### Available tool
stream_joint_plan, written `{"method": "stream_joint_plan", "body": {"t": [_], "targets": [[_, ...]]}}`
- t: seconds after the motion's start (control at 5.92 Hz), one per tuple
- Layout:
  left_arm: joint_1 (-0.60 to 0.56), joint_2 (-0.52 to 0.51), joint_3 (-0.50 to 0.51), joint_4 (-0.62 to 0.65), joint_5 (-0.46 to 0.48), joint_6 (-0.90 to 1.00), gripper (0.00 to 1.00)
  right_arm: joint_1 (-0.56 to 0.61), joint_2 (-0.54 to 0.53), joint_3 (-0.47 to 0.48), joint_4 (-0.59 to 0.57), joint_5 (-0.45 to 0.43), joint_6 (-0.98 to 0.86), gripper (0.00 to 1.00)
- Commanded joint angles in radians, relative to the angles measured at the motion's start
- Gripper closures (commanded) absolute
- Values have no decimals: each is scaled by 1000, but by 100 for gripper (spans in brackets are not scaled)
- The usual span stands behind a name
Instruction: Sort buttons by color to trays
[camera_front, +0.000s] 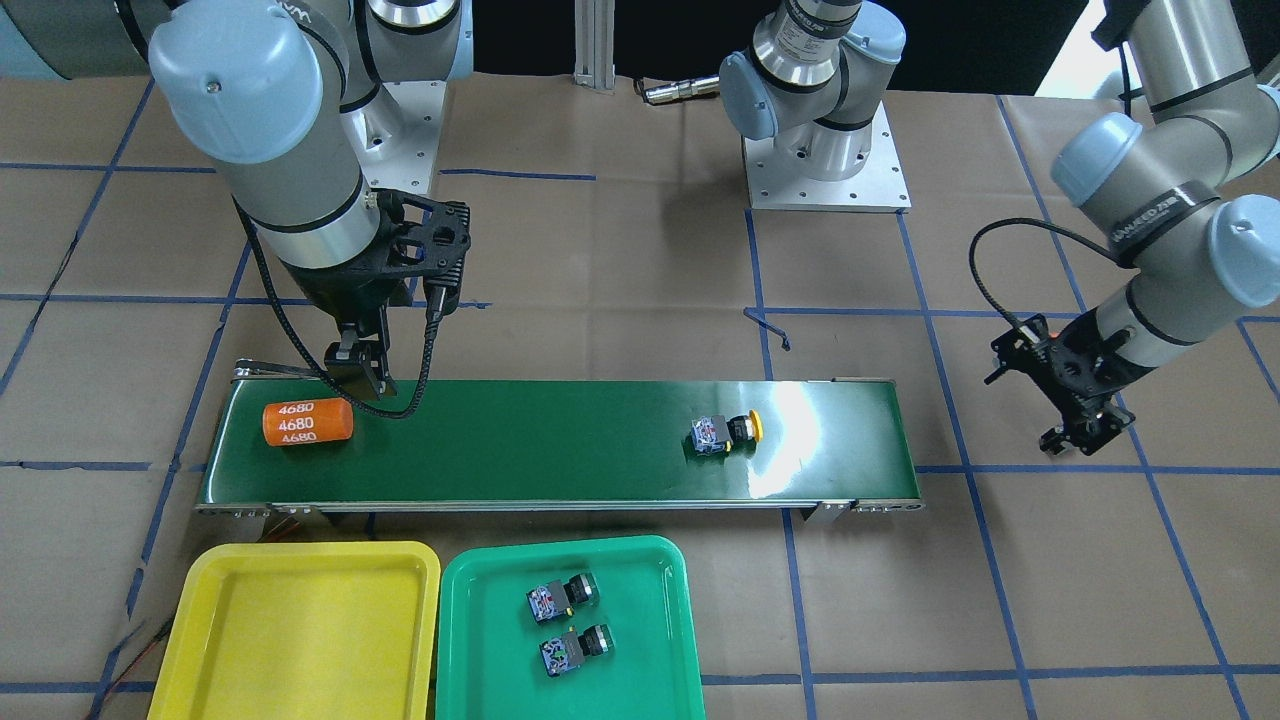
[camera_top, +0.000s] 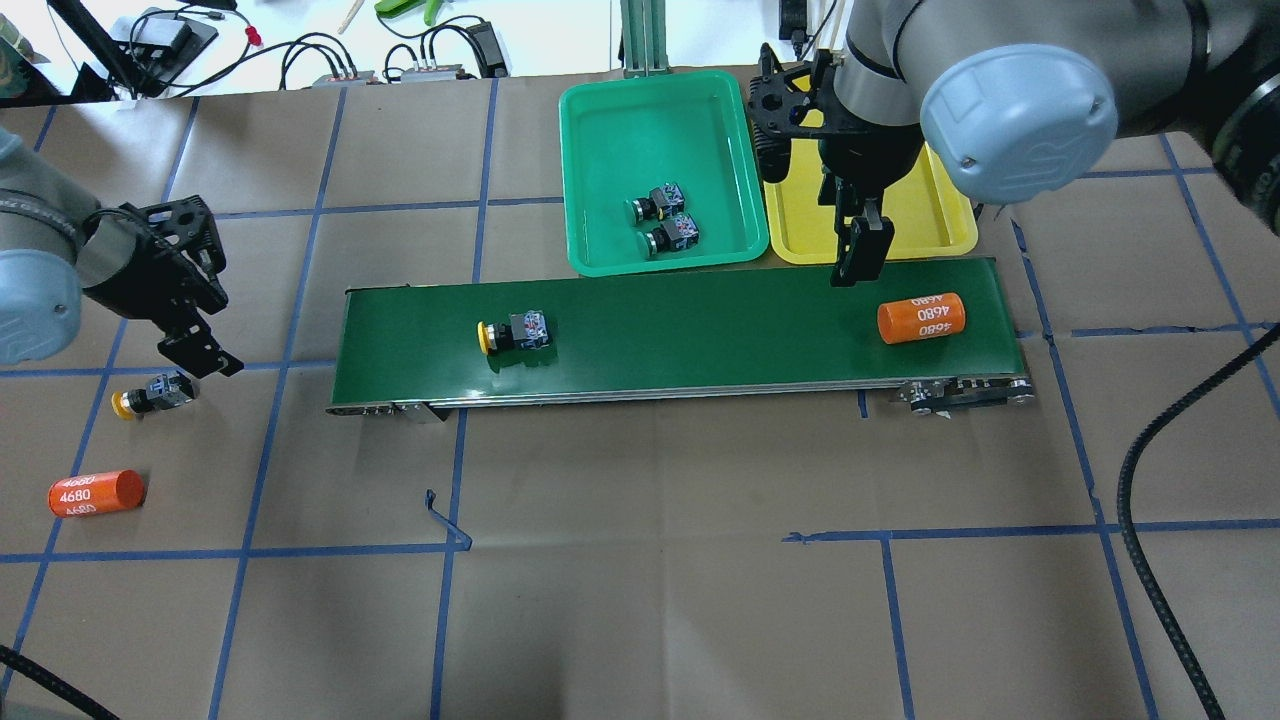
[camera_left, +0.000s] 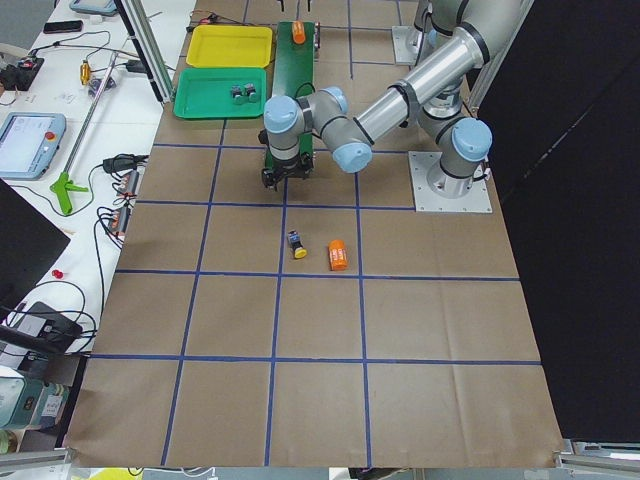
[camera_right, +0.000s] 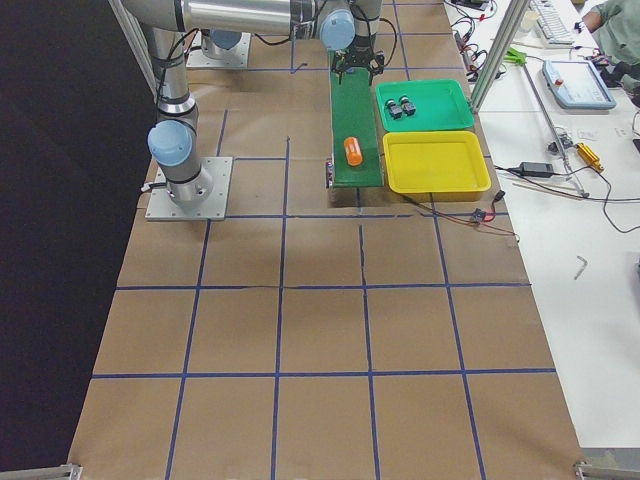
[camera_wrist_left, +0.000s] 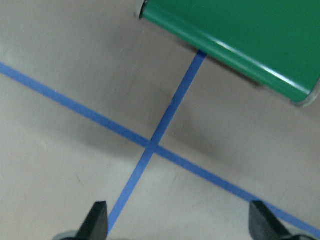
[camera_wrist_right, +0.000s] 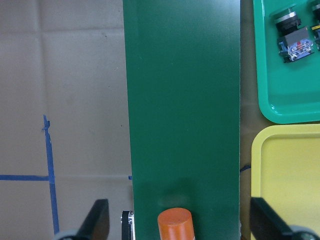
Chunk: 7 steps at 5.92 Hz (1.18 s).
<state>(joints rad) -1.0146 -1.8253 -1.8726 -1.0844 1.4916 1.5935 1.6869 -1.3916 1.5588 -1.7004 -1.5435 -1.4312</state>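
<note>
One yellow-capped button (camera_top: 515, 333) lies on the conveyor belt (camera_top: 700, 330), also in the front view (camera_front: 725, 432). A second yellow-capped button (camera_top: 150, 395) lies on the table just below my left gripper (camera_top: 200, 352), which is open and empty (camera_wrist_left: 180, 227). Two green-capped buttons (camera_top: 655, 206) (camera_top: 672, 235) lie in the green tray (camera_top: 620, 130). The yellow tray (camera_top: 935, 215) holds nothing that shows. My right gripper (camera_top: 858, 255) is open (camera_wrist_right: 180, 225) over the belt's far edge, beside an orange cylinder (camera_top: 921, 317).
The orange cylinder marked 4680 on the belt's right end shows between the right fingers in the wrist view (camera_wrist_right: 175, 222). Another orange cylinder (camera_top: 95, 492) lies on the table at the left. Blue tape lines cross the brown table cover.
</note>
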Motion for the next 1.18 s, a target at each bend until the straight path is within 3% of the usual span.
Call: {"method": "stream_joint_plan", "body": {"t": [0.0,0.17,0.51,0.68,1.01], "targets": [[121,-102,4,120,-1,180,1,0,0,13,-16,2,6,0],[125,-142,7,154,3,272,1,4,2,23,-33,2,5,0],[125,-166,6,163,10,270,2,13,15,82,-152,16,6,0],[126,-183,7,169,9,272,15,16,38,107,-244,86,41,0],[126,-174,9,167,12,269,80,100,106,106,-362,86,109,0]]}}
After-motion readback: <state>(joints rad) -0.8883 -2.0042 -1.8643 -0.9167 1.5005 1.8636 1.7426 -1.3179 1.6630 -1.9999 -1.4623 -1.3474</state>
